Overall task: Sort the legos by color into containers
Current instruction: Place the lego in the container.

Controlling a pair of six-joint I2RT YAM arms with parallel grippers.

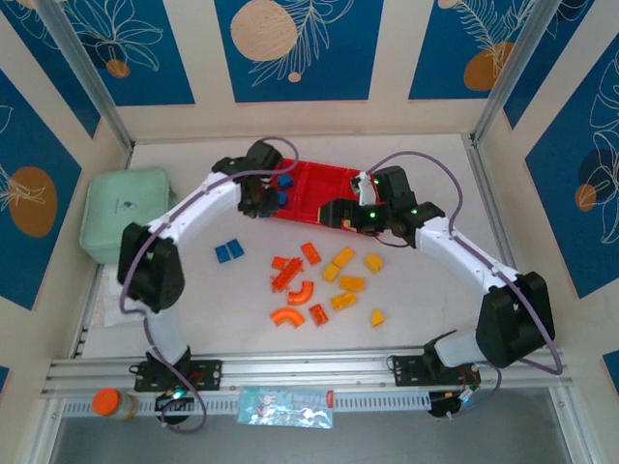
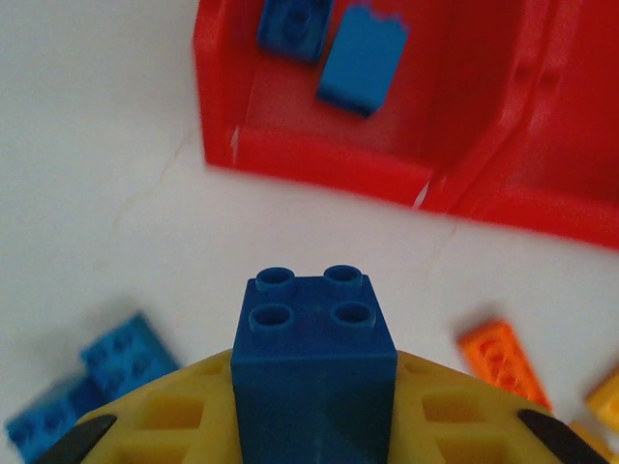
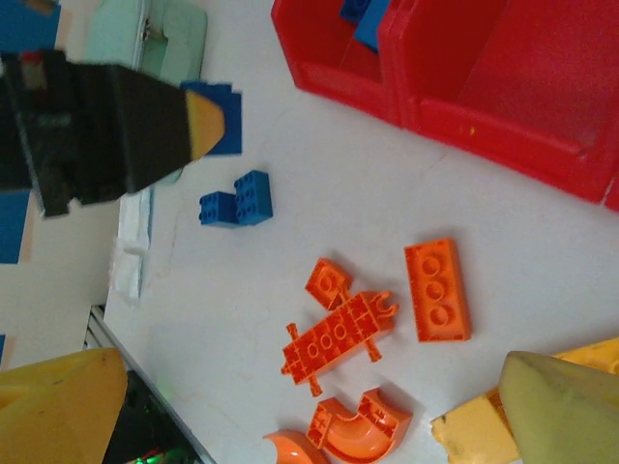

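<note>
I'm watching the left gripper [image 1: 261,200] clamping a dark blue 2x2 brick [image 2: 314,358], its stud face at the far end, toward the red tray [image 2: 319,164]. The brick is sitting just short of the end compartment, where two blue bricks [image 2: 360,63] are lying. The right gripper [image 3: 309,372] is hanging spread wide, gripping nothing, over the red tray. The mint pouch's [image 1: 126,208] mark is too small to read.

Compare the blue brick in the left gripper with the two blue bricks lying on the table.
The held brick is clamped in the left gripper; the blue pair lies loose on the table. The held brick is darker blue; the blue pair is lighter. The held brick is single; the blue pair sits side by side. Both are blue, and neither is in the red tray.
</note>
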